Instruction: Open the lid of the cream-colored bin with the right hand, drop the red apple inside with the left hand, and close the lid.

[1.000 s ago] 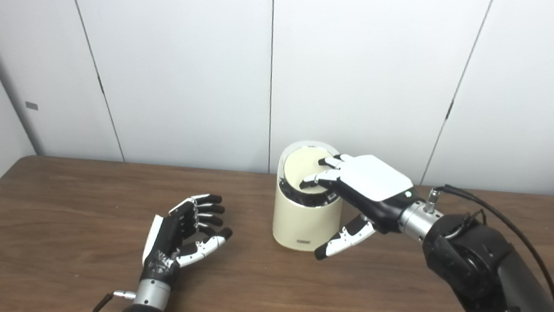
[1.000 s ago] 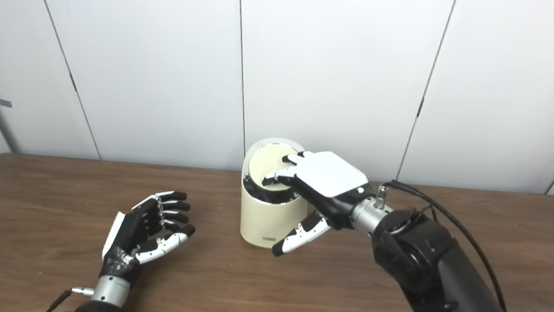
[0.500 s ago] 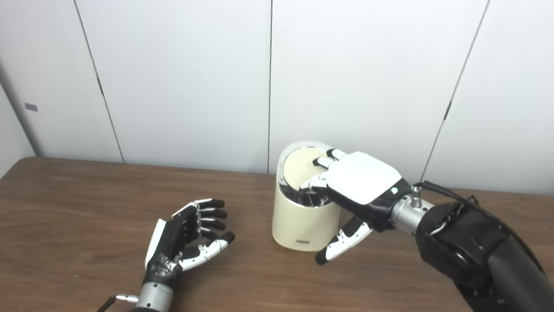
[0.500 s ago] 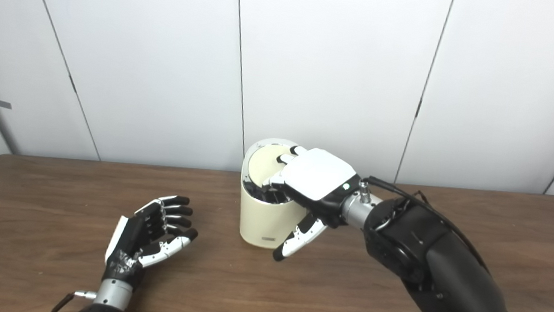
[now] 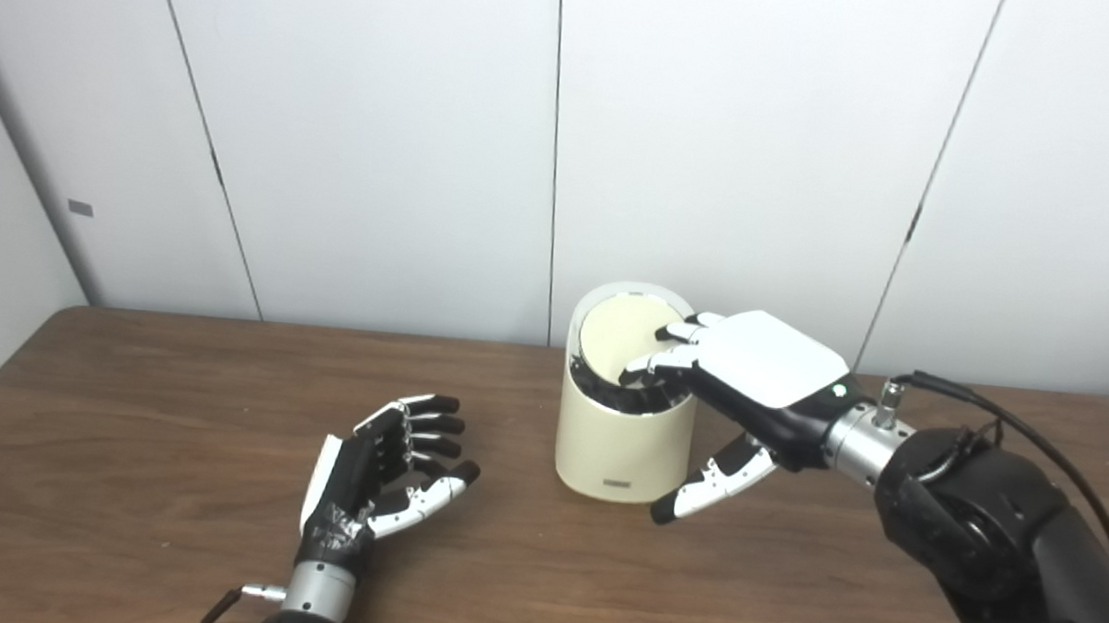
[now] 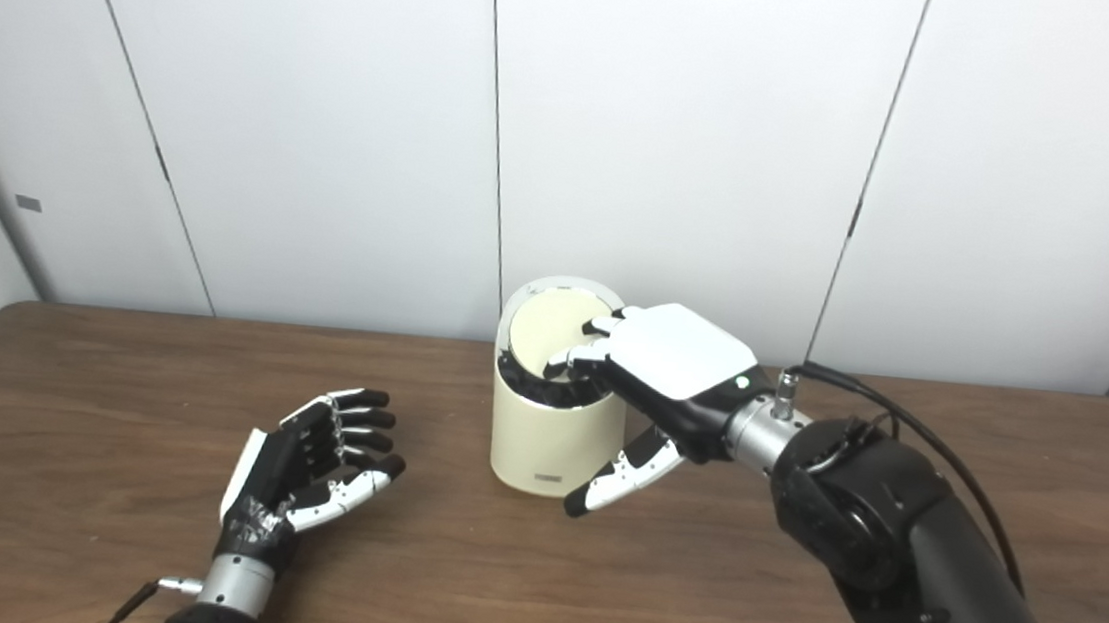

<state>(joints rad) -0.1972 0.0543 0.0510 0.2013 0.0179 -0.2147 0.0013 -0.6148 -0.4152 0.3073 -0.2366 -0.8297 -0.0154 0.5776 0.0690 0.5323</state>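
Bin (image 5: 621,448) upright; lid (image 5: 625,336) closed; R hand (image 5: 760,370) fingers on lid, L hand (image 5: 391,463) fingers spread, empty.

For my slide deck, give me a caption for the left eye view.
Right hand reaches over the cream-colored bin with its lid closed; left hand is held open and empty above the table.

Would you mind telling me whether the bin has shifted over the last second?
No. The bin stands just right of the wall seam as before; only the camera shifted slightly.
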